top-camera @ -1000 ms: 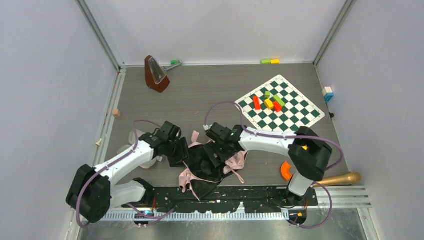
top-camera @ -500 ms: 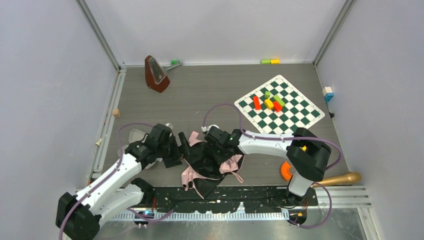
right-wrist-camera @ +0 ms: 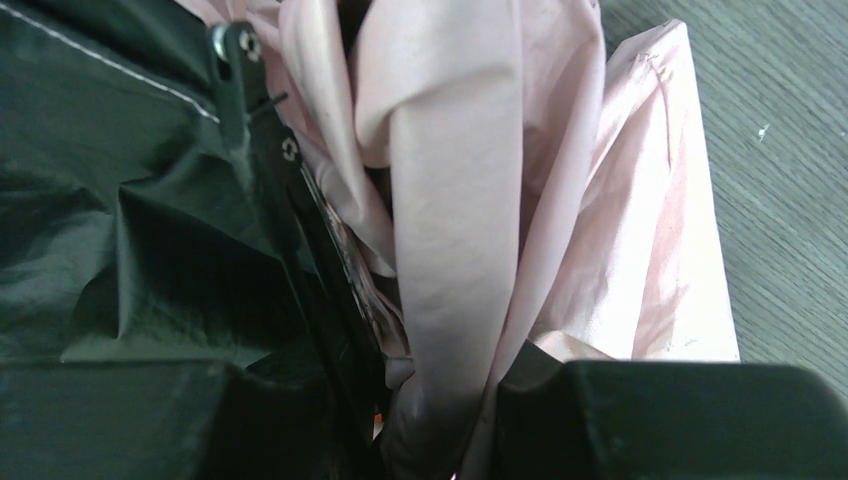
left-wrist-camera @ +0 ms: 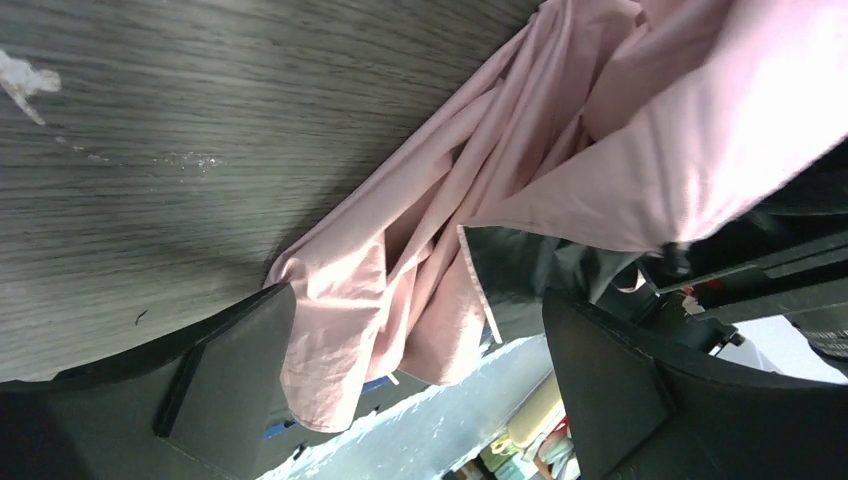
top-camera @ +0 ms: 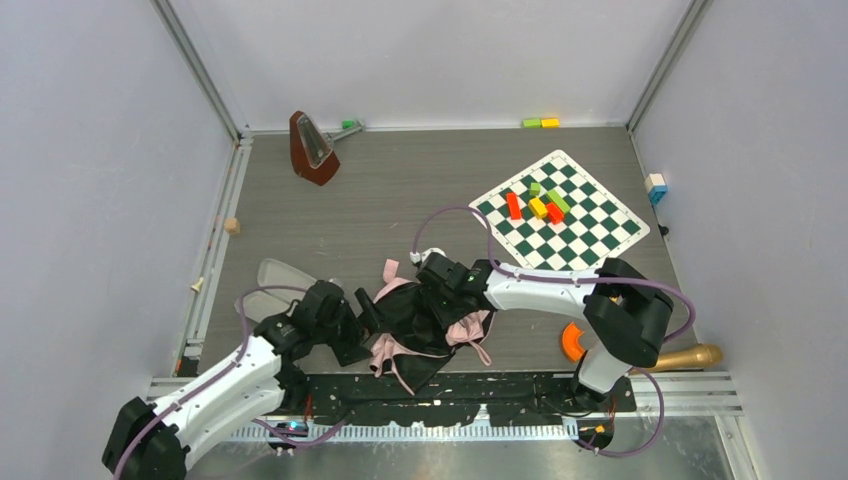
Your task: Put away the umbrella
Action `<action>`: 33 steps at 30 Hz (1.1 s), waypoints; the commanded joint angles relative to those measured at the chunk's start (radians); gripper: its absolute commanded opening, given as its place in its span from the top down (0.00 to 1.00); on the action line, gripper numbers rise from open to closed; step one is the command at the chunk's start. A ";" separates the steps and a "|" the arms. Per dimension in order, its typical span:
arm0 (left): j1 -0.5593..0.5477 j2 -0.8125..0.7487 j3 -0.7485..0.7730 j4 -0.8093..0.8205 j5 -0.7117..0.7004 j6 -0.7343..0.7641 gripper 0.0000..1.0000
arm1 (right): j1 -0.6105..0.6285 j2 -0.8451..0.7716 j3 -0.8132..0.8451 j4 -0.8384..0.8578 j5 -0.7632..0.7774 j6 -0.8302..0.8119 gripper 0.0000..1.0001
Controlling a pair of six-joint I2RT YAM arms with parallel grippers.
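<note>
Beneath the right arm, much of the umbrella lies hidden.

We see the umbrella black on one side, pale pink on the other. The counter is grey wood-grain. The mat is green-and-white checkered, with red, yellow and green blocks.

Work surface: you have a grey wood-grain tabletop, matte, grain running left to right. It is enclosed on three sides by plain pale lavender-grey walls with no windows. Aluminium frame posts stand at the two far corners, and a metal rail lines the left edge. A ribbed metal strip runs along the near edge. The light is even and diffuse, with soft shadows only. Your left wrist view shows a whitish scuff on the tabletop.
</note>
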 commanded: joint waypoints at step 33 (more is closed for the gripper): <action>-0.134 0.922 0.045 1.481 0.040 -0.486 0.13 | -0.202 -0.196 -0.317 0.811 -0.909 0.278 0.95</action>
